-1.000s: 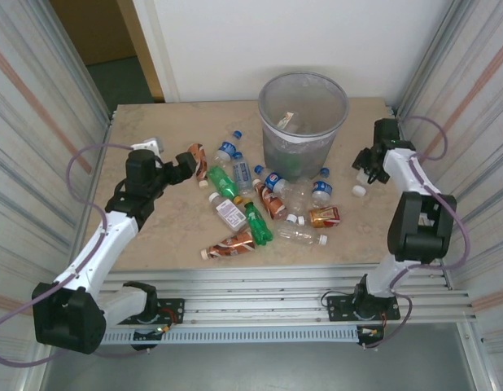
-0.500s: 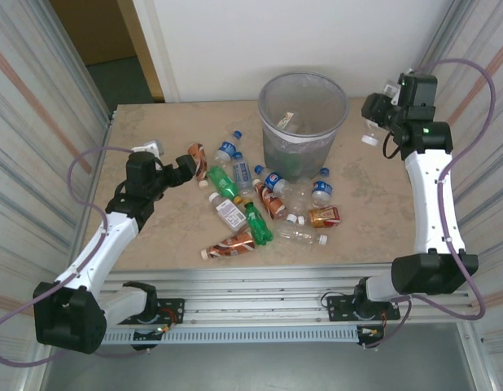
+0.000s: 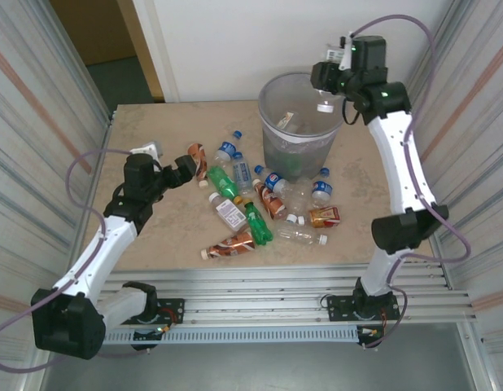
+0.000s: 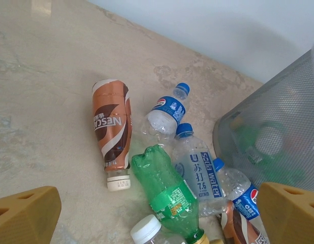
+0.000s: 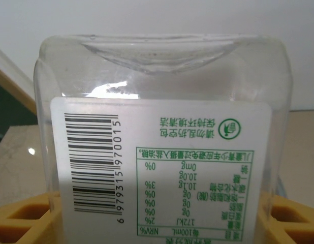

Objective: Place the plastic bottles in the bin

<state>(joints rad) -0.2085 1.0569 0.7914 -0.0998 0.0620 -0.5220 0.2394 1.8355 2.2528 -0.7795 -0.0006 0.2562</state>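
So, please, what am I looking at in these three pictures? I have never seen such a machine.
These are two robot arms fixed at the near edge of a table. The wide picture is from a camera above and behind them; the other two come from a camera on each wrist. Many plastic bottles lie on the table beside a tall grey bin. The left end effector is open and empty, near the bottles. The right end effector is raised, apparently over the bin, shut on a clear bottle with a white label, which its wrist camera shows close up.
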